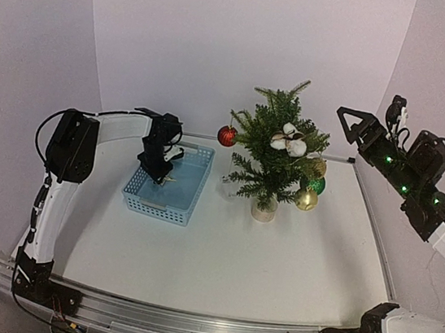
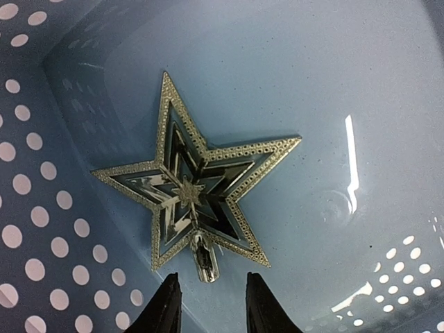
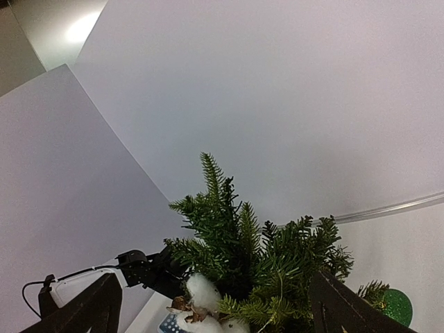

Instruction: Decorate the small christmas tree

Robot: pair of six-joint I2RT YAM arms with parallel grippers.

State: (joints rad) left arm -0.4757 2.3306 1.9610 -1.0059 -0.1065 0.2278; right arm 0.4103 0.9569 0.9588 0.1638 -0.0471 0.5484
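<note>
The small christmas tree stands mid-table on a pale round base, hung with a red ball, gold and green balls and white cotton bolls. It also shows in the right wrist view. A gold star topper lies flat on the floor of the blue basket. My left gripper is open down inside the basket, its fingertips either side of the star's stem without touching it. My right gripper is open and empty, raised to the right of the tree top.
The blue perforated basket wall is close on the left of my left gripper. White walls close the back and sides of the table. The table's right edge runs beneath my right arm.
</note>
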